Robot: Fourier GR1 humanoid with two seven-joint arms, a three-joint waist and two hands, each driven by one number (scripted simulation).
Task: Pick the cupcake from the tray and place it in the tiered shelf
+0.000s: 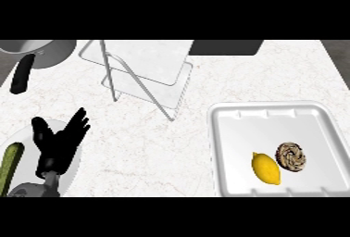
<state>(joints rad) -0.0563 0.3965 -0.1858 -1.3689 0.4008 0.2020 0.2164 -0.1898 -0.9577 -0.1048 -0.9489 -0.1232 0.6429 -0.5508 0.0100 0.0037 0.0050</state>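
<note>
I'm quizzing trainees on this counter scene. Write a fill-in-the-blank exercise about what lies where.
1. The cupcake lies in the white tray beside a yellow ____.
2. The open left robot hand shows at the view's lower ____ side.
3. The green cucumber lies on a round white ____.
Missing words: lemon; left; plate.

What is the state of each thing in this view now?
cupcake: in the tray, not held.
lemon: in the tray, beside the cupcake.
tiered shelf: cupcake not yet in it.
left robot hand: open, resting, holding nothing.
cucumber: lying on the plate.
</note>
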